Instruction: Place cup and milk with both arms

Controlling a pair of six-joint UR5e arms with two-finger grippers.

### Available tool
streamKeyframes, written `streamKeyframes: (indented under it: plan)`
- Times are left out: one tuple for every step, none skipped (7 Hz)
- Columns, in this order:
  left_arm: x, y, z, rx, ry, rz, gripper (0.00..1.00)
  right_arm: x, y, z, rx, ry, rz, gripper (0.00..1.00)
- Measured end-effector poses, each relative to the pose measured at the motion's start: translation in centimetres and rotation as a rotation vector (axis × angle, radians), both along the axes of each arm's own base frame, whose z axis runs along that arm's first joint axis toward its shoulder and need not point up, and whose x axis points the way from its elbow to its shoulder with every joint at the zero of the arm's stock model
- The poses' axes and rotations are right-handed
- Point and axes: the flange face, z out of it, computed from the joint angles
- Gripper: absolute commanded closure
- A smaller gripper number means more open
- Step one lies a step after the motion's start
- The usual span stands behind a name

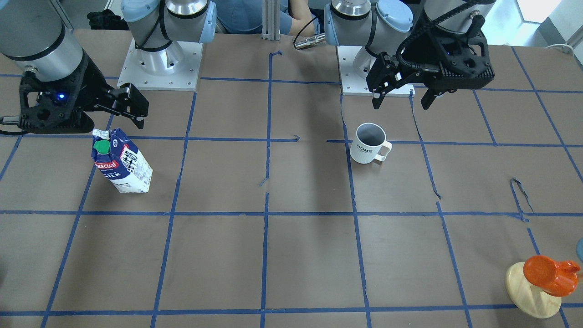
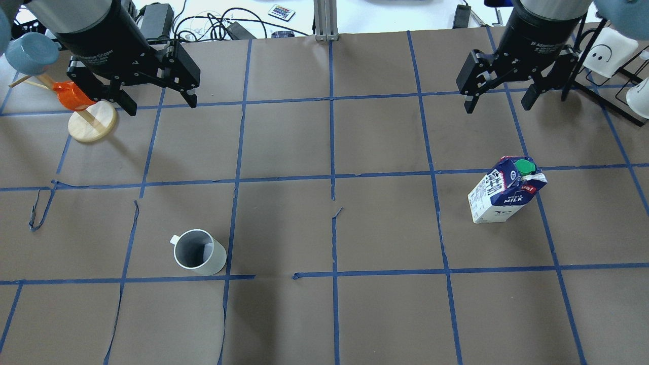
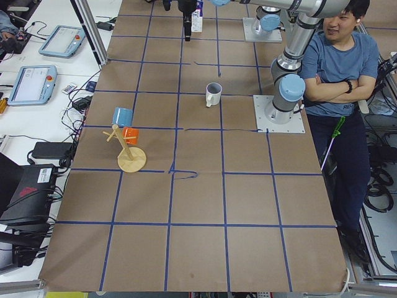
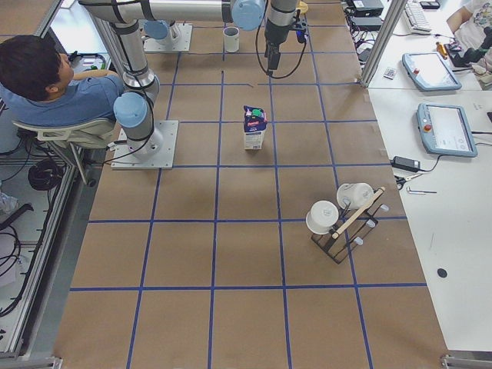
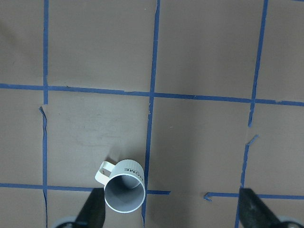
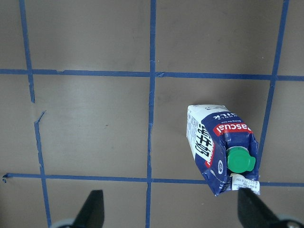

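On the taped table (image 1: 291, 255) stand "HOME" cup (image 1: 368, 145), "Pascual" milk (image 1: 123, 164); left hand (image 2: 161, 106), right hand (image 2: 499, 107) spread.

Matt brown paper (image 2: 385, 314), creased and torn in places, under smooth blue tape (image 2: 332, 152).
The mug (image 1: 366, 148) is glossy white ceramic. The carton (image 1: 125, 166) is smooth printed card with a green plastic cap (image 1: 102, 146). The left arm (image 1: 448, 11) and right arm (image 1: 36, 36) are satin silver metal. The left gripper (image 2: 161, 107) and right gripper (image 2: 499, 107) look like matt black plastic. At the far left are a pale bare-wood disc (image 1: 528, 291) and a shiny orange cup (image 1: 546, 273).
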Motion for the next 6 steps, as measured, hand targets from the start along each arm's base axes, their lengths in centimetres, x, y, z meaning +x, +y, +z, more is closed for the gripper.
streamKeyframes:
  plan:
    - [0.01,0.0,0.0,0.0,-0.001,0.0,0.0,-0.16,-0.23,-0.19,-0.003,-0.004,-0.005,0.0]
    - [0.02,0.01,-0.01,0.0,-0.001,0.0,0.0,-0.35,-0.53,-0.15,-0.02,-0.002,-0.01,0.0]
    - [0.02,0.01,-0.01,0.001,-0.002,0.0,0.0,-0.44,-0.67,0.11,-0.04,0.0,-0.012,0.0]
    - [0.02,0.02,-0.04,0.002,-0.002,0.0,0.0,-0.48,-0.66,0.29,-0.049,0.002,-0.012,0.0]
    - [0.02,0.02,-0.07,0.003,-0.002,-0.001,0.0,-0.53,-0.65,0.32,-0.051,0.007,-0.012,0.0]
    - [0.01,0.04,-0.05,0.002,-0.001,-0.001,0.0,-0.59,-0.62,0.36,-0.052,0.01,-0.012,0.0]
